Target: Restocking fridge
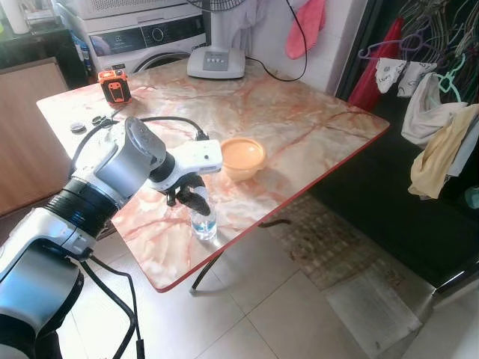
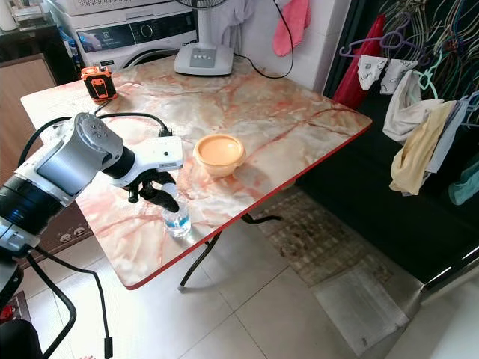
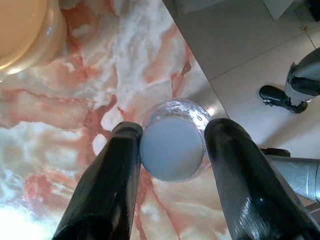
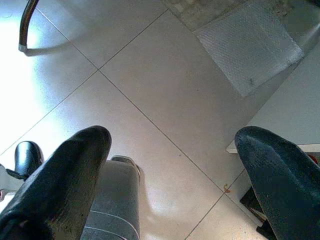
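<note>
Restocking looks barely begun, as far as these pictures let me judge: no fridge can be made out, and the small clear water bottle [image 1: 203, 221] stands on the marble-patterned table [image 1: 314, 127], near the table's front edge in the lower centre-left of the left eye frame.

Going left to right there, the silver left arm reaches in from the lower left, and the left gripper [image 1: 191, 197] sits over the bottle's top with a black finger on either side. Just right of it stands an orange lidded bowl [image 1: 242, 157], close to the bottle but apart from it. Further right the table ends, with tiled floor and a doormat beyond.

My guess is that what remains is nearly everything: securing the bottle, lifting it, carrying it to the fridge and placing it inside.

The left wrist view adds what the head views cannot: looking straight down on the pale cap [image 3: 172, 148], the fingers bracket it, one touching the cap's side and the other touching or nearly so. Whether they are truly clamped I cannot tell. The bowl's rim shows in that frame's upper left corner.

The right wrist view has the right gripper [image 4: 175, 175] spread wide and empty, hanging over bare floor tiles.
</note>
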{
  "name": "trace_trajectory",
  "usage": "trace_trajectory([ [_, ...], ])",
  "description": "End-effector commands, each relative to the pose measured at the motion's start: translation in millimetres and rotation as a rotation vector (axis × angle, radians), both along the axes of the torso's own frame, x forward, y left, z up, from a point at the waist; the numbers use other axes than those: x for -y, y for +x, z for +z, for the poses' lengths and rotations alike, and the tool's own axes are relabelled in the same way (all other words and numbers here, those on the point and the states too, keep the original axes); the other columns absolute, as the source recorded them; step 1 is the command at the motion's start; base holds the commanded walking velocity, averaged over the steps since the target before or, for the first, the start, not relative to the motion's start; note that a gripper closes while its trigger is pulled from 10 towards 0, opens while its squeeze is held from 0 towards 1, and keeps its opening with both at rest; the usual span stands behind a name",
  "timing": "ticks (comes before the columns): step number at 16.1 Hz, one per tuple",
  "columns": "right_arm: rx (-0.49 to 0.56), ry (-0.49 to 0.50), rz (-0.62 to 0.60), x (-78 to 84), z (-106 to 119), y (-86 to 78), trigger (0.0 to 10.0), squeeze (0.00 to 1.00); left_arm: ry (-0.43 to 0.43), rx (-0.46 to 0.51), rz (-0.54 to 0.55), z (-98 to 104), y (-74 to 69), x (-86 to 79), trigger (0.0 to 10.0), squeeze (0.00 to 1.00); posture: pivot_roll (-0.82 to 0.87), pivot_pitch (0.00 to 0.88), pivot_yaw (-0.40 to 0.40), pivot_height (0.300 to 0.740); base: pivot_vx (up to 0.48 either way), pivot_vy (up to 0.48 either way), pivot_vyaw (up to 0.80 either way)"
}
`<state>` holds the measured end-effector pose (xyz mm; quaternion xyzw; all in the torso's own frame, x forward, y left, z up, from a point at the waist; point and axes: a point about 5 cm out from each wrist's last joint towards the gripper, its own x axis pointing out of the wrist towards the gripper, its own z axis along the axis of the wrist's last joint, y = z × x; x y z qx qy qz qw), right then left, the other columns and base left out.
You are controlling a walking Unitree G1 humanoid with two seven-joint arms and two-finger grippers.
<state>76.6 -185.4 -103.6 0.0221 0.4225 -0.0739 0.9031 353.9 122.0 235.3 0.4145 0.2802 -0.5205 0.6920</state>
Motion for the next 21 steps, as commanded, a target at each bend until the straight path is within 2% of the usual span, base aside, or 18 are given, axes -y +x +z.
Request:
trace_trajectory([
  [1, -0.025, 0.011, -0.006, -2.1, -2, -4.5, 10.0, 0.00, 0.016, -0.005, 0.008, -2, 0.5, -3.5, 8.5, 0.00, 0.09, 0.007, -0.028, 0.740, 0.000, 0.000, 0.00],
  [2, -0.026, 0.012, -0.007, -2.1, -2, -4.5, 10.0, 0.00, 0.018, -0.006, 0.009, -3, 0.7, -3.6, 3.8, 0.00, 0.09, 0.007, -0.028, 0.740, 0.000, 0.000, 0.00],
  [4, -0.027, 0.012, -0.007, -2.2, -2, -4.5, 10.0, 0.00, 0.020, -0.009, 0.005, -3, 0.5, -3.6, 0.0, 0.00, 0.09, 0.007, -0.027, 0.740, 0.000, 0.000, 0.00],
  [11, -0.031, 0.017, -0.003, -2.3, -2, -4.4, 10.0, 0.00, 0.026, 0.000, 0.003, -3, 0.5, -4.9, 0.0, 0.00, 0.10, 0.006, -0.028, 0.740, 0.000, 0.000, 0.00],
  [13, -0.033, 0.019, 0.000, -2.2, -3, -4.7, 10.0, 0.00, -0.015, 0.056, 0.041, -1, 4.7, -3.0, 0.0, 0.00, 0.09, 0.005, -0.028, 0.740, 0.000, 0.000, 0.00],
  [14, -0.034, 0.020, 0.000, -2.3, -3, -4.9, 10.0, 0.00, -0.081, 0.100, 0.063, 4, 6.9, 1.2, 0.0, 0.00, 0.09, 0.004, -0.028, 0.740, 0.000, 0.000, 0.00],
  [15, -0.034, 0.020, 0.000, -2.5, -3, -5.3, 10.0, 0.00, -0.106, 0.116, 0.074, 6, 7.4, 2.4, 0.0, 0.00, 0.09, 0.002, -0.026, 0.740, 0.000, 0.000, 0.00],
  [16, -0.034, 0.021, -0.003, -2.5, -3, -6.3, 10.0, 0.00, -0.257, 0.156, 0.159, 14, 8.3, 7.6, 0.0, 0.00, 0.08, 0.002, -0.028, 0.740, 0.000, 0.000, 0.00],
  [18, -0.035, 0.019, -0.003, -1.8, -3, -7.6, 10.0, 0.00, -0.405, 0.243, 0.250, 21, 8.0, 8.3, 0.0, 0.00, 0.08, 0.004, -0.033, 0.740, 0.000, 0.000, 0.00],
  [19, -0.039, 0.017, -0.002, -1.0, -3, -9.3, 10.0, 0.00, -0.550, 0.328, 0.331, 26, 1.8, 6.9, 0.0, 0.00, 0.07, 0.001, -0.037, 0.740, 0.000, 0.000, 0.00],
  [20, -0.040, 0.017, -0.001, -0.4, -3, -10.1, 10.0, 0.00, -0.616, 0.365, 0.368, 28, -2.8, 6.1, 0.0, 0.00, 0.07, 0.000, -0.043, 0.740, 0.000, 0.000, 0.00],
  [21, -0.044, 0.014, 0.007, 0.7, -3, -11.0, 10.0, 0.00, -0.712, 0.465, 0.412, 29, -13.3, 6.7, 0.0, 0.00, 0.07, 0.000, -0.050, 0.740, 0.000, 0.000, 0.00],
])
